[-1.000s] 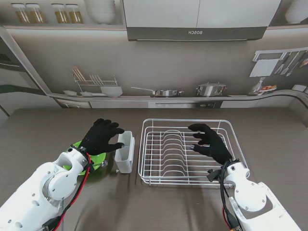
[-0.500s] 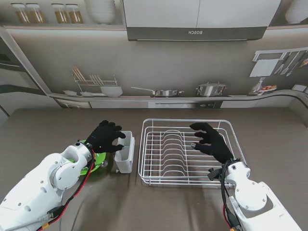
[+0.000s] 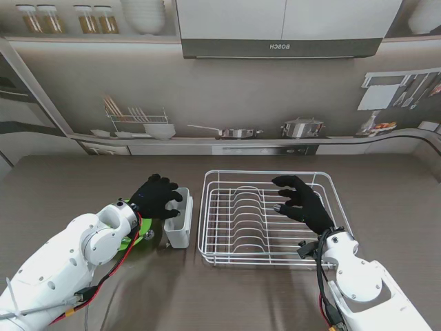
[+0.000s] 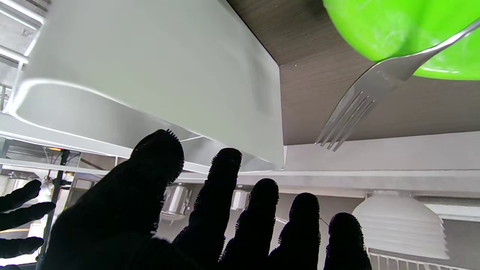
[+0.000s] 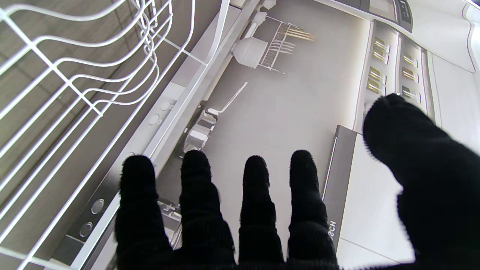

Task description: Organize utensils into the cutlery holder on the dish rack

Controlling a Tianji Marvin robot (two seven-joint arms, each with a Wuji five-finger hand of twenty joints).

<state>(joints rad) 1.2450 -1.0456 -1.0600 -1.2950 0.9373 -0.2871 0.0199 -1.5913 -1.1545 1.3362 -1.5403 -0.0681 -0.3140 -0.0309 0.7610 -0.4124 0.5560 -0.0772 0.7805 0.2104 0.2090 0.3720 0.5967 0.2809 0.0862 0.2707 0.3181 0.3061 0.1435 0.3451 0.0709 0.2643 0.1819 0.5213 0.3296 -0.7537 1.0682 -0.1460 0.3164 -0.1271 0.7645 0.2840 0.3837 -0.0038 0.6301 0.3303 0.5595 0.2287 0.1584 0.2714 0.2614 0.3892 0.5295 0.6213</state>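
Left hand point(image 3: 160, 198) has edged slightly to the right, fingers spread and empty beside the holder point(image 3: 179, 218), likely lining up on the fork point(image 4: 360, 99). Fork rests against the green plate point(image 4: 393, 30). Right hand point(image 3: 302, 203) hovers open, empty, over the rack point(image 3: 269, 217).

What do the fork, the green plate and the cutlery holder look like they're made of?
Fork: metal, probably stainless steel, judging by its bright mirror-like sheen. Green plate: likely plastic, with saturated colour and a soft gloss. Cutlery holder: apparently white matte plastic with smooth moulded walls.
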